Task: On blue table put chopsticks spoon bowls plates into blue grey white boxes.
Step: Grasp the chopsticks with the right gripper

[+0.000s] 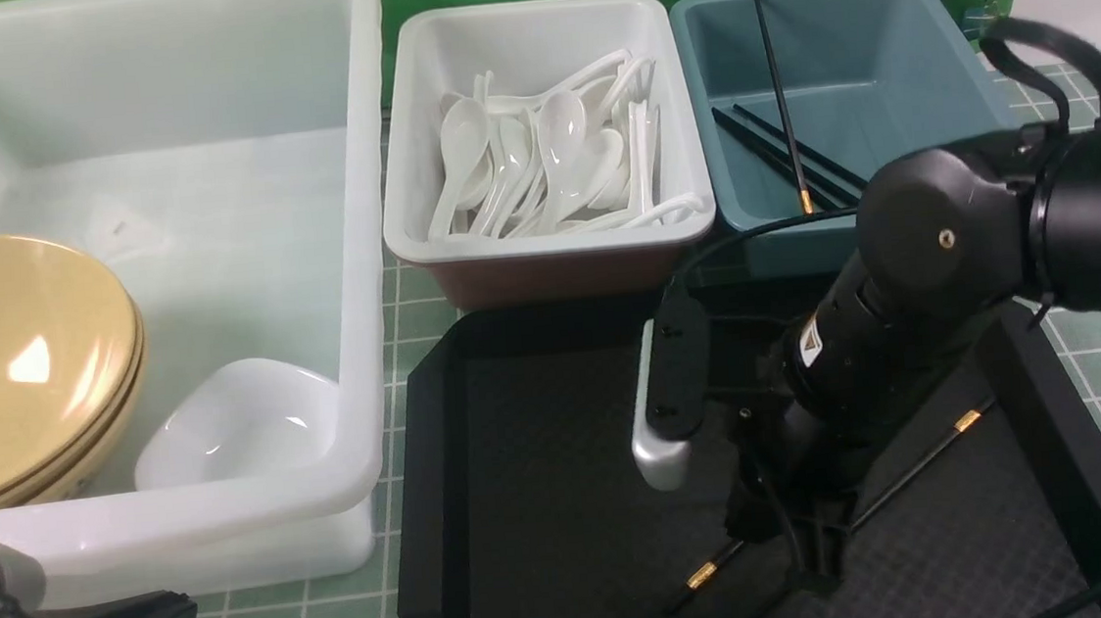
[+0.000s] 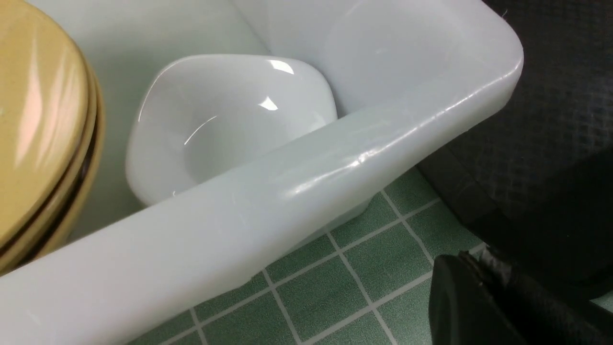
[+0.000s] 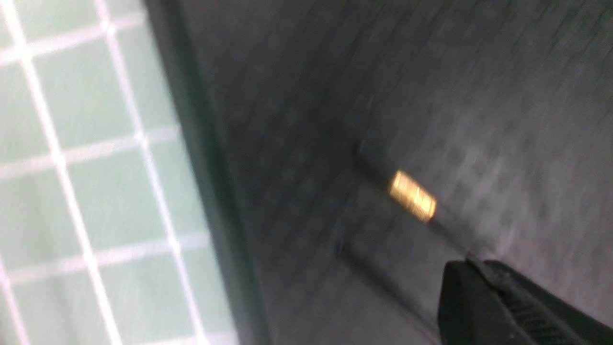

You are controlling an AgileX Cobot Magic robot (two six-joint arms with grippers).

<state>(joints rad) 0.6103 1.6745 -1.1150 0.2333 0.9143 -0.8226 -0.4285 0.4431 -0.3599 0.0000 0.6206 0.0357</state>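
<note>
Where the right arm (image 1: 938,239) overhangs the tray (image 1: 546,506), chopsticks (image 1: 926,458) lie partly hidden.

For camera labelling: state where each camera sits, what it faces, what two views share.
Front: between arms, facing forward over black octagonal tray; right arm shows.
Left wrist: faces large translucent white tub; left gripper shows.
Right wrist: faces gold-banded black chopstick on tray; right gripper shows.
Shared: small glossy white dish, front and left wrist.

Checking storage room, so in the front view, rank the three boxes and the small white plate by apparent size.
Largest: translucent white box.
Next: white spoon box and blue-grey box, alike, so unranked.
Smallest: white plate, despite sitting nearer the camera.
</note>
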